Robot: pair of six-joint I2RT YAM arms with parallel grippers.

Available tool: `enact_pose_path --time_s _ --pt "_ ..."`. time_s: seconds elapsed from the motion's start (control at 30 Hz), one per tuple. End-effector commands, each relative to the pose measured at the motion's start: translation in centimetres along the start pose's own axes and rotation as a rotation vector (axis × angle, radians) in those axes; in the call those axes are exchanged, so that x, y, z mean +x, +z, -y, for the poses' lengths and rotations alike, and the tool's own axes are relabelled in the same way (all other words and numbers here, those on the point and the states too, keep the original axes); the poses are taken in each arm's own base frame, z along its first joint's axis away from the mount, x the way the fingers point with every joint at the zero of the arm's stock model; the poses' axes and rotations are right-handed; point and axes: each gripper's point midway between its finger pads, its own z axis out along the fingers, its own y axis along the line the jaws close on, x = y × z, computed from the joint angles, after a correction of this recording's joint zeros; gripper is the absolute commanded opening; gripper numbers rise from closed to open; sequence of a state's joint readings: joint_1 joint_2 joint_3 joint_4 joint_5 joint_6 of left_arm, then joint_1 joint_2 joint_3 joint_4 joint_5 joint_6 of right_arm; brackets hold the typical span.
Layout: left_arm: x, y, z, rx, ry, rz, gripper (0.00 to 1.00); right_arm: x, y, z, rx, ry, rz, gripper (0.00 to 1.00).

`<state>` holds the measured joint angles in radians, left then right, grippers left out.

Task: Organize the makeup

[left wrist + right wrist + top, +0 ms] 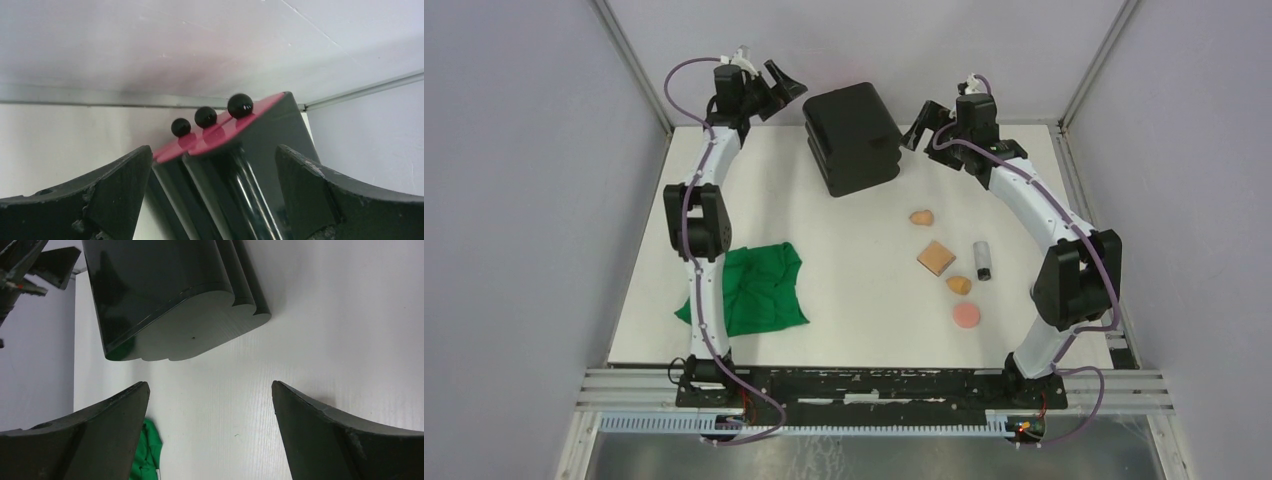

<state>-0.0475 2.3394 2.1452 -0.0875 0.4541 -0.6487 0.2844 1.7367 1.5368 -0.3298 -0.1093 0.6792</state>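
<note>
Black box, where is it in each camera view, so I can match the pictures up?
Top external: box at the far middle of the table.
Left wrist: box at lower centre, with pink drawer fronts and three black knobs on its upper edge.
Right wrist: box across the top, left of centre.
Shared landmark: green cloth, near left in the top view and at the bottom of the right wrist view; not in the left wrist view.

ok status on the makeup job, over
left pincer and right pincer open, empty, flanking the black drawer box. makeup loose on table, right of centre. nothing in the way; green cloth lies well left.
</note>
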Motion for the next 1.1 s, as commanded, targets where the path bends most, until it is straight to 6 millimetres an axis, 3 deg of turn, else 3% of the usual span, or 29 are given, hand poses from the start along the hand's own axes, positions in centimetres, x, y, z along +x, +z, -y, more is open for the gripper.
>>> enact_pose_path --time_s 0.0,0.2,0.53,0.7,0.97,1.07 --pt "-2.3 1.7 2.8 0.203 0.029 0.046 1.0 -0.2 -0.2 -1.5 -0.07 -0.009 0.001 1.0" --pt "-0.7 3.1 3.0 0.315 0.021 0.03 0.99 1.5 0.5 -0.8 -0.066 0.002 -0.049 1.0" --pt "3.1 2.4 7.5 0.49 0.05 -0.046 0.98 2.5 0.2 -1.0 -0.086 0.021 -0.086 1.0" --pt "4.1 -0.3 9.6 0.543 0.057 -0.062 0.97 3.1 -0.5 -0.9 -0.097 0.034 -0.103 1.0" --pt "8.2 -7.2 12.9 0.593 0.057 -0.11 0.96 3.4 -1.9 0.1 -0.116 0.109 -0.114 1.0" --pt "11.0 -9.8 15.2 0.619 0.062 -0.139 0.96 3.2 -2.6 0.5 -0.117 0.12 -0.118 1.0"
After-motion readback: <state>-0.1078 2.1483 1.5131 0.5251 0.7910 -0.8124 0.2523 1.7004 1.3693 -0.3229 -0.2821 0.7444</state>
